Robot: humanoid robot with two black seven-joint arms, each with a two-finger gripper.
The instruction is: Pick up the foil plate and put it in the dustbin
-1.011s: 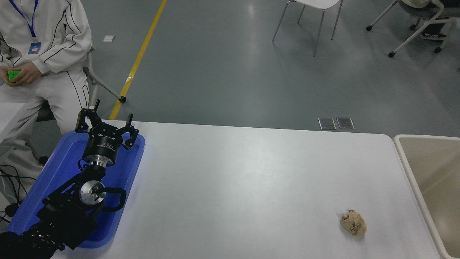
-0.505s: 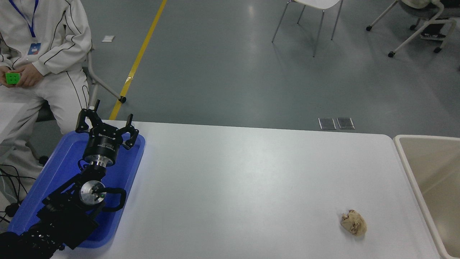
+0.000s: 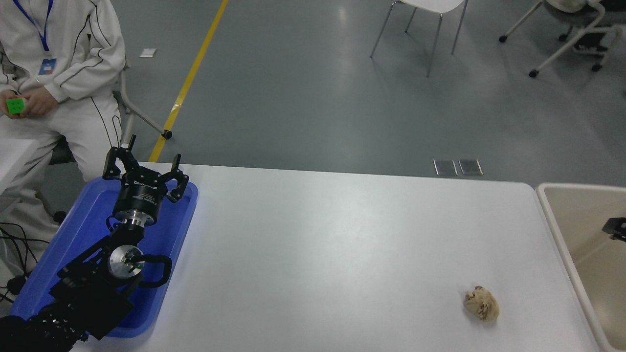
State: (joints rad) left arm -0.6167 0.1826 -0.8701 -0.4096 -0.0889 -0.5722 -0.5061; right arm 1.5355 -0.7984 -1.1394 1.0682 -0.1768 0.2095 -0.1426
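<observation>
Head view: one look down over my white table (image 3: pixel 342 244).
My left fingers (image 3: pixel 113 164): spread wide apart, nothing between them, tips pointing away from me.
My left gripper (image 3: pixel 145 168): hangs over the far end of the blue tray (image 3: pixel 88 230), gripping nothing.
My left arm: comes in from the lower left corner and lies along the blue tray, covering much of its floor.
My right gripper (image 3: pixel 617 228): only a small black piece shows at the right edge, above the inside of the dustbin (image 3: pixel 562 234); I cannot tell how its fingers stand.
Foil plate: I see it nowhere on the table, and the visible part of the bin's floor does not show it.
Dustbin: beige, thick pale rim, standing against the right end of the table, cut off by the right edge.
Paper ball (image 3: pixel 481 303): small, tan, crumpled, lying on the table near the front right, close to the dustbin's rim but not touching it.
Blue tray: at the table's left end, well apart from the paper ball.
Person (image 3: pixel 63 68): seated beyond the far left corner in pale clothes, holding a green cube (image 3: pixel 15 105) in the hands.
</observation>
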